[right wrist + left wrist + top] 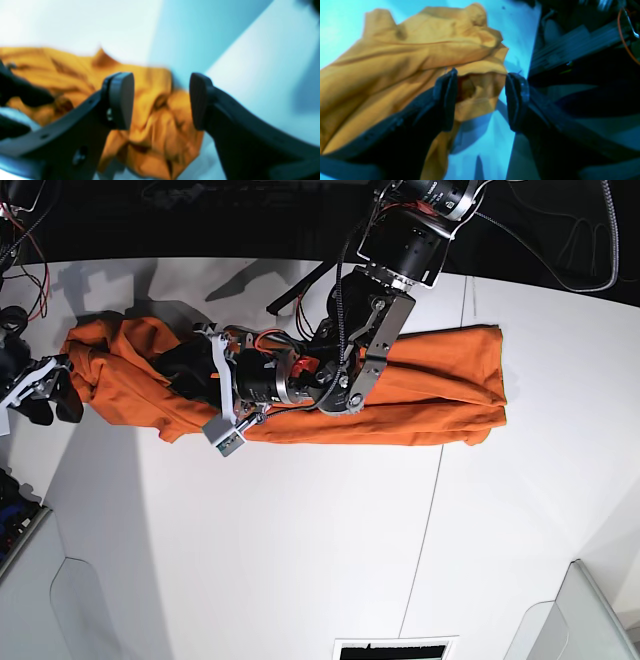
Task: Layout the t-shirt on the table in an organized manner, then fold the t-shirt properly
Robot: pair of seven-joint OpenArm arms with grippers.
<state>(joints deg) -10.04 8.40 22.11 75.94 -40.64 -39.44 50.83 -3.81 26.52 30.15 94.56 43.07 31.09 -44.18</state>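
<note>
The orange t-shirt (430, 390) lies as a long bunched strip across the far part of the white table (300, 560). My left gripper (185, 375) hovers over its crumpled left portion. In the left wrist view the left gripper (481, 100) is open, with a fold of the t-shirt (395, 62) lying between and beyond its fingers. My right gripper (55, 402) sits at the shirt's left end, by the table's left edge. In the right wrist view the right gripper (161, 100) is open above the wrinkled t-shirt (155, 125), holding nothing.
The table edge (527, 62) runs just right of the left gripper's fingers, with a dark metal frame (582, 40) beyond it. Red wires (20, 240) hang at the far left corner. A thin seam (425, 520) crosses the tabletop. A dark part of the other arm (22, 92) shows at left.
</note>
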